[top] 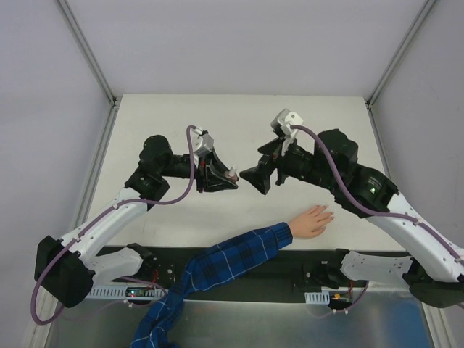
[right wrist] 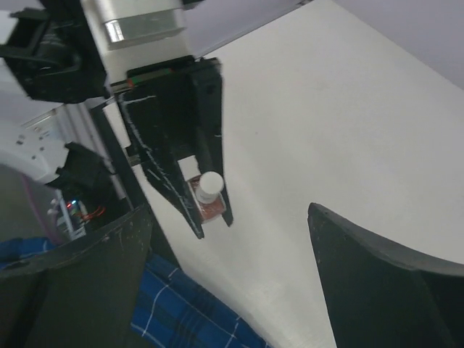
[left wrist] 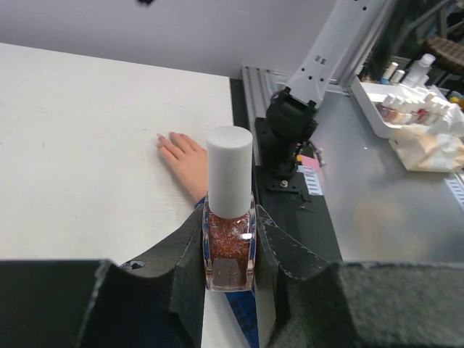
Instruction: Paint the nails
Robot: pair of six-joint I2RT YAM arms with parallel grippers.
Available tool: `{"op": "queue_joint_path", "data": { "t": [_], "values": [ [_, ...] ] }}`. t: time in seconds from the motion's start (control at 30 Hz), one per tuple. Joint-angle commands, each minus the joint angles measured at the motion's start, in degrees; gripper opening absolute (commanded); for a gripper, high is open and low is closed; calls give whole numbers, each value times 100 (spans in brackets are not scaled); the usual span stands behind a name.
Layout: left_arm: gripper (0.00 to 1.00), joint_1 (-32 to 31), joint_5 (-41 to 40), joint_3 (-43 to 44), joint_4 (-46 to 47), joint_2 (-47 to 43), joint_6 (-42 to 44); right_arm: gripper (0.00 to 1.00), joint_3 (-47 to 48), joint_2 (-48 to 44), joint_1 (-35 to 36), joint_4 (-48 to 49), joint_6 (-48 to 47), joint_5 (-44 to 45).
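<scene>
A pale peach hand (top: 313, 220) lies flat on the white table (top: 239, 116), its arm in a blue-and-white plaid sleeve (top: 217, 264). The nails are too small to make out; the hand also shows in the left wrist view (left wrist: 185, 161). My left gripper (top: 229, 177) is shut on a small bottle (left wrist: 229, 239) of reddish glitter polish with a white cap (left wrist: 230, 170), held above the table. My right gripper (top: 255, 179) is open and empty, facing the bottle (right wrist: 209, 196) from the right at a small gap.
The sleeve (right wrist: 181, 312) crosses the near table edge below both grippers. A white tray (left wrist: 406, 119) of small bottles stands off the table on the metal bench. Grey enclosure walls with metal frame posts (top: 87, 51) surround the table.
</scene>
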Motion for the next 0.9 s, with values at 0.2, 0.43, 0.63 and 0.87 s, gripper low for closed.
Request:
{"op": "queue_joint_path", "data": {
  "t": [0.2, 0.43, 0.63, 0.87],
  "values": [
    [0, -44, 876, 220, 1169, 223, -873, 77, 558, 907, -398, 314, 32, -2336],
    [0, -97, 894, 202, 1196, 205, -865, 51, 426, 960, -495, 437, 85, -2793],
    [0, -105, 710, 185, 1187, 144, -874, 21, 391, 1066, -495, 499, 199, -2716],
    [0, -105, -1160, 97, -7, -426, 258, 0, -154, 872, 915, 624, 1015, 3369]
  ]
}}
